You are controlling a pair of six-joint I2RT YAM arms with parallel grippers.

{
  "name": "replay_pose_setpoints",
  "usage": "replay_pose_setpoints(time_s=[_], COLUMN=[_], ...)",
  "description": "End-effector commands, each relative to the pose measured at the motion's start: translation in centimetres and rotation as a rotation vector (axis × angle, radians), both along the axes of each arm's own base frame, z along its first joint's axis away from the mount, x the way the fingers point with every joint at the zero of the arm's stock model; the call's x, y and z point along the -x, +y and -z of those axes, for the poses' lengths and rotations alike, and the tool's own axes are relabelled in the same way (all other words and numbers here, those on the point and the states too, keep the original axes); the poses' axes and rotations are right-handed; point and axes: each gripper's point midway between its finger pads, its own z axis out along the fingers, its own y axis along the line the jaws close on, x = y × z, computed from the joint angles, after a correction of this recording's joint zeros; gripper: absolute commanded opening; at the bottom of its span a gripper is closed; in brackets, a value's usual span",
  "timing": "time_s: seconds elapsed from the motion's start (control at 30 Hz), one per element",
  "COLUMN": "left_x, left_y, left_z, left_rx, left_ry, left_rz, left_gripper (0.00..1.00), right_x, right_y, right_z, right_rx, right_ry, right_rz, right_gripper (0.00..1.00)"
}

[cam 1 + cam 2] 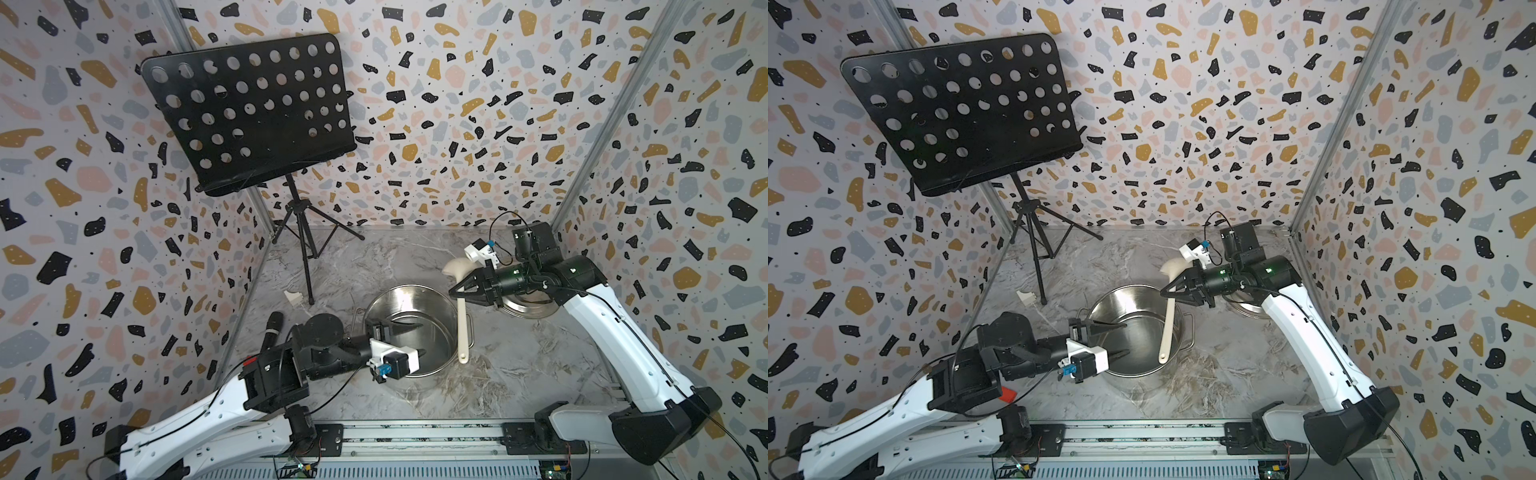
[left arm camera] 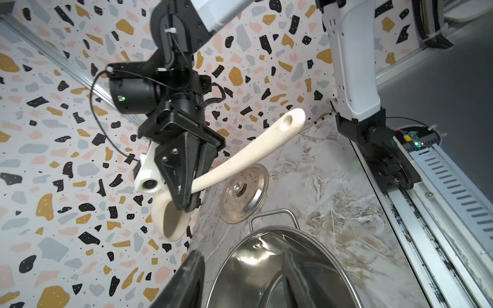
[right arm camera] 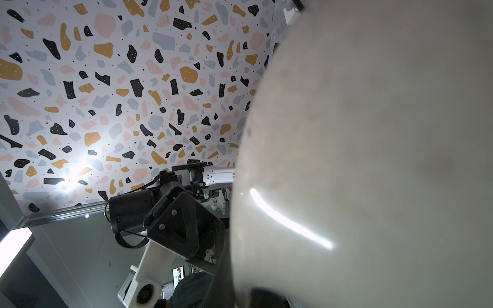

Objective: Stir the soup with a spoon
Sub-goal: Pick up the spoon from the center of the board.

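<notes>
Right gripper [image 1: 455,292] is clamped on the cream-beige plastic ladle-like spoon [image 1: 462,326], pinching its neck just beside the round bowl. The long slim handle runs toward the table's front edge, over the right side of the large round stainless-steel pot [image 1: 415,297]. The bowl is at the far end (wrong way round for stirring, I'd say), and the left wrist view shows the spoon in the air, apparently clear of the rim. Left gripper [image 1: 419,341] hovers over the pot's left side, jaws spread, nothing between them. The pot sits mid-table, toward the front edge. Its inside looks like bare shiny steel, no soup I can make out. The flat round steel lid [image 2: 250,186] lies on the marble-patterned table [image 1: 519,374], toward the right edge. So: lid off, spoon in hand; dipping the bowl and the stirring itself are not yet done.
</notes>
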Motion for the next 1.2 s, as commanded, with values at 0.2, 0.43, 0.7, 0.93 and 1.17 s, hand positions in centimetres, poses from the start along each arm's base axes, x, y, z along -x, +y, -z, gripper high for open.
replay_pose_setpoints(time_s=[0.2,0.43,0.7,0.93,1.17], left_x=[0.5,1.4,2.7,3.3,3.4], left_y=[-3.0,-4.8,-5.1,-6.3,-6.5], left_z=[-3.3,-3.0,-4.1,-3.2,-3.3], left_rx=[0.092,0.082,0.110,0.082,0.071], left_ry=[-0.113,-0.121,-0.104,-0.092,-0.072], left_rz=[0.015,0.059,0.106,0.134,0.130], left_gripper=[0.45,0.42,0.48,0.54,0.23], right_x=[1.8,2.3,2.4,2.6,2.7], right_y=[1.3,1.7,1.7,1.6,1.6], right_z=[-0.1,0.4,1.0,0.8,0.9], right_rx=[-0.038,-0.033,-0.034,-0.037,-0.036], right_ry=[0.006,0.016,0.026,0.023,0.027], right_rz=[-0.037,-0.038,-0.013,-0.006,-0.003], right_gripper=[0.00,0.00,0.00,0.00,0.00])
